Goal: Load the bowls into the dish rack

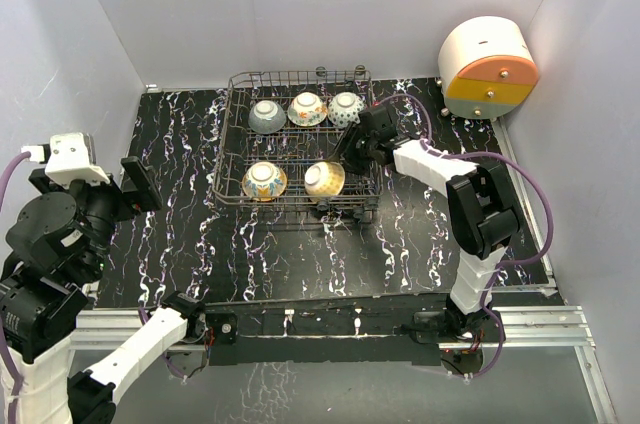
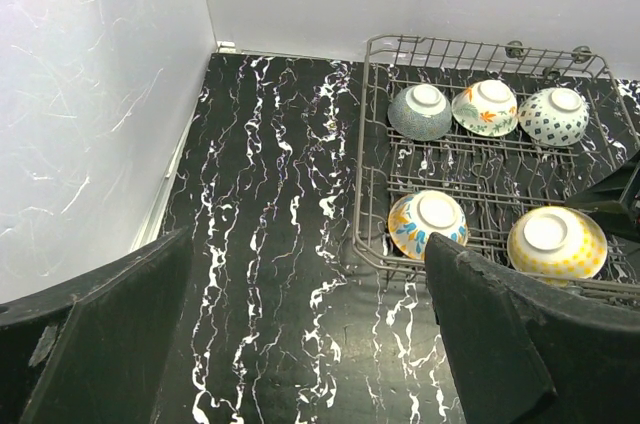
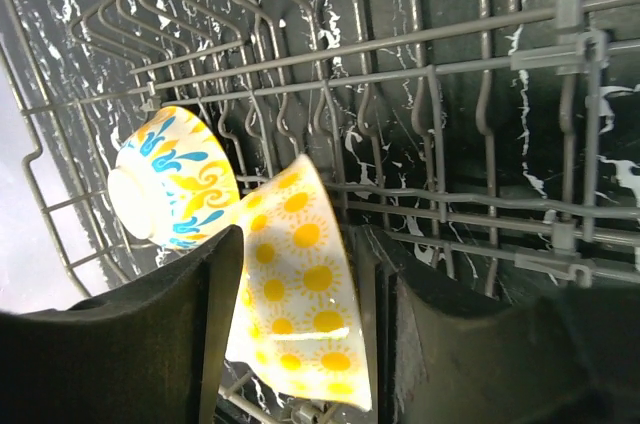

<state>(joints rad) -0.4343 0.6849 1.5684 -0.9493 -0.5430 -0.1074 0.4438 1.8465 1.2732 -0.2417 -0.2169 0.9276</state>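
The dish rack (image 1: 232, 159) stands at the back centre of the table. All five bowls sit in it. The speckled grey bowl (image 1: 266, 115), the orange-green floral bowl (image 1: 307, 108) and the blue bowl (image 1: 346, 107) are in the back row. The orange-blue floral bowl (image 1: 264, 181) and the yellow sunflower bowl (image 1: 325, 179) are in the front row. My right gripper (image 3: 315, 344) reaches into the rack, its jaws opening around the wall of the sunflower bowl (image 3: 300, 274), which stands on edge among the tines. My left gripper (image 2: 310, 344) is open and empty, above the table left of the rack (image 2: 372, 194).
A round white, orange and yellow container (image 1: 488, 69) stands at the back right corner. White walls enclose the black marbled table (image 1: 180, 144) on three sides. The orange-blue bowl (image 3: 165, 184) rests just beyond the sunflower bowl in the right wrist view.
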